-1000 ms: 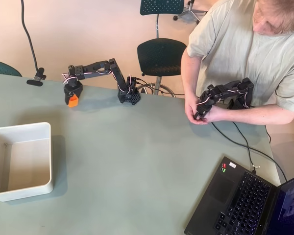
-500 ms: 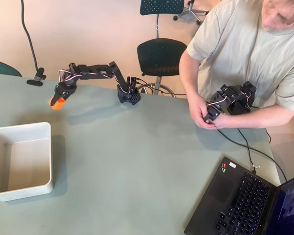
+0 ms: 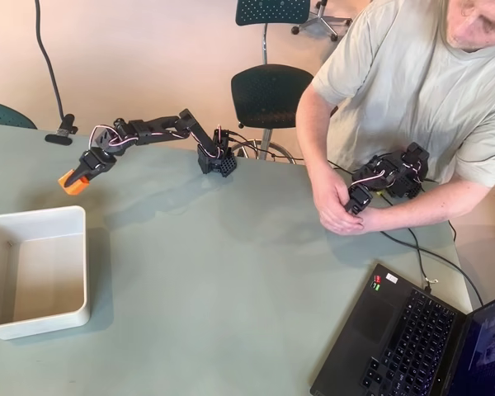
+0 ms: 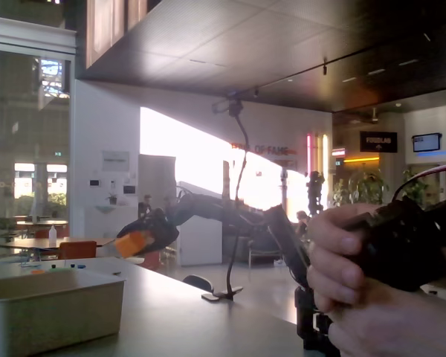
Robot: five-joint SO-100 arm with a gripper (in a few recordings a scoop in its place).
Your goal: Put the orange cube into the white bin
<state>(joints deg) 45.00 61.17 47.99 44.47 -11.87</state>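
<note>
We see one orange cube (image 3: 72, 182), one white bin (image 3: 36, 271), one laptop (image 3: 421, 340), and several chairs (image 3: 270, 92).

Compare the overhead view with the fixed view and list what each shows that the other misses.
Overhead alone: the laptop, the chair behind the arm and the bin's bare inside.

Fixed alone: the height. The cube hangs above the table, higher than the bin's rim.

Both: the hand shut on the cube, short of the bin, and the person's hands on the leader arm.
</note>
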